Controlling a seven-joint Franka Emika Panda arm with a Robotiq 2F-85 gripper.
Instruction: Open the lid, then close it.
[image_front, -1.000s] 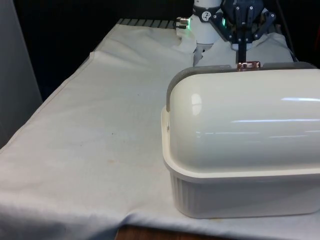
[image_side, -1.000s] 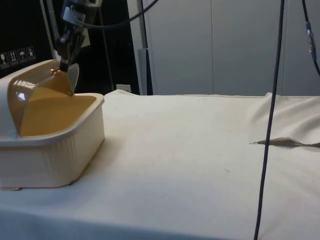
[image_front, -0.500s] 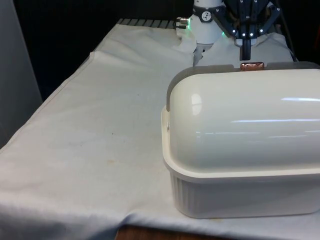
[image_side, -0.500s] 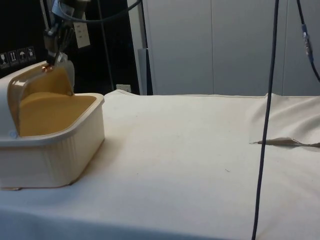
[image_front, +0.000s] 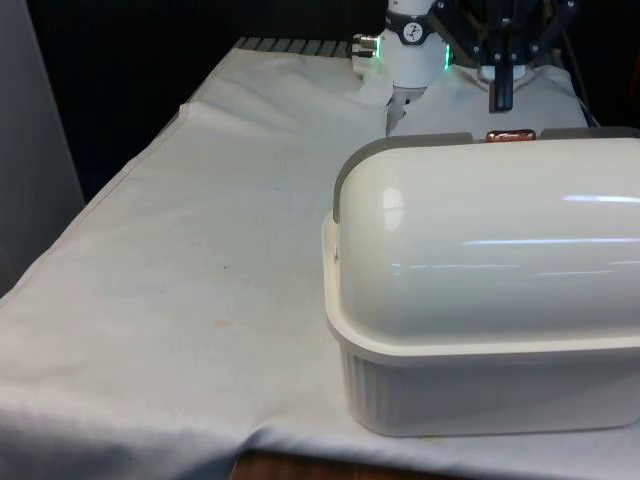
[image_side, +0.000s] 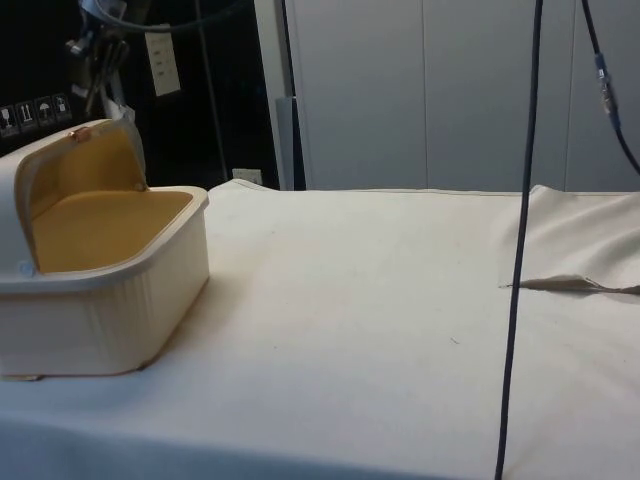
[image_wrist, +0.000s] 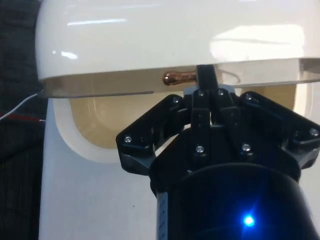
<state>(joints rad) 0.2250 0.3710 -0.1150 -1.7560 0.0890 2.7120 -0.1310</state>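
A cream bread box (image_front: 480, 390) stands at the front view's right, its back turned to that camera. Its rounded roll-top lid (image_front: 490, 240) is rolled back, so the tan inside (image_side: 100, 225) lies open in the side view. A small copper handle (image_front: 510, 134) sits on the lid's edge at the top, also seen as the copper handle (image_side: 77, 133) and the copper handle (image_wrist: 179, 77). My gripper (image_front: 503, 100) hangs just above that handle, shut with nothing in it, a small gap between them. In the wrist view the gripper (image_wrist: 205, 79) has its fingers pressed together beside the handle.
White cloth (image_front: 200, 260) covers the table, with wide free room at the front view's left of the box. A black cable (image_side: 520, 250) hangs down in the side view, and the cloth is rumpled (image_side: 570, 285) near it.
The lid has rolled further back and the box stands more open. My gripper has risen off the copper handle and moved towards the front camera.
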